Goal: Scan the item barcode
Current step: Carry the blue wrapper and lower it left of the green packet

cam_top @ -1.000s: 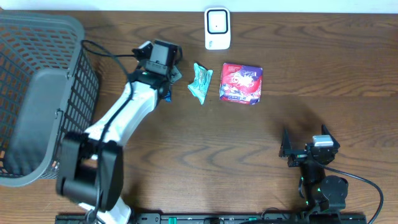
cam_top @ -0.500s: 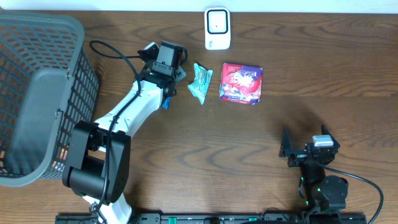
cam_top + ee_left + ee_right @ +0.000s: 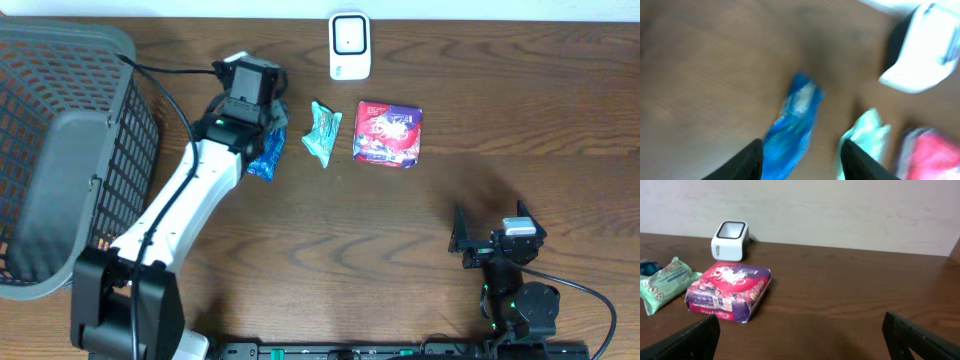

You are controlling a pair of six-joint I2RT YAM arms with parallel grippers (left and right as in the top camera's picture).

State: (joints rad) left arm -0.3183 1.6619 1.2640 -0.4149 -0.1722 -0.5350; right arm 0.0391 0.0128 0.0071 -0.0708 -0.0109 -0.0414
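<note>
A blue packet (image 3: 267, 156) lies flat on the wood table, just left of a teal packet (image 3: 322, 132) and a purple-and-red package (image 3: 389, 132). The white scanner (image 3: 349, 45) stands at the table's back edge. My left gripper (image 3: 266, 122) hovers over the blue packet's back end. In the blurred left wrist view its fingers stand apart, with the blue packet (image 3: 792, 120) on the table between and beyond them, held by neither. My right gripper (image 3: 492, 240) rests open and empty near the front right, facing the package (image 3: 730, 291) and the scanner (image 3: 730, 240).
A large dark mesh basket (image 3: 60, 150) fills the table's left side, close to the left arm. A white wall runs behind the back edge. Bare wood (image 3: 520, 120) stretches to the right of the package.
My left gripper has gone from shut to open and let go of the blue packet, which now lies on the table. The left arm has shifted slightly left. The right arm is still.
</note>
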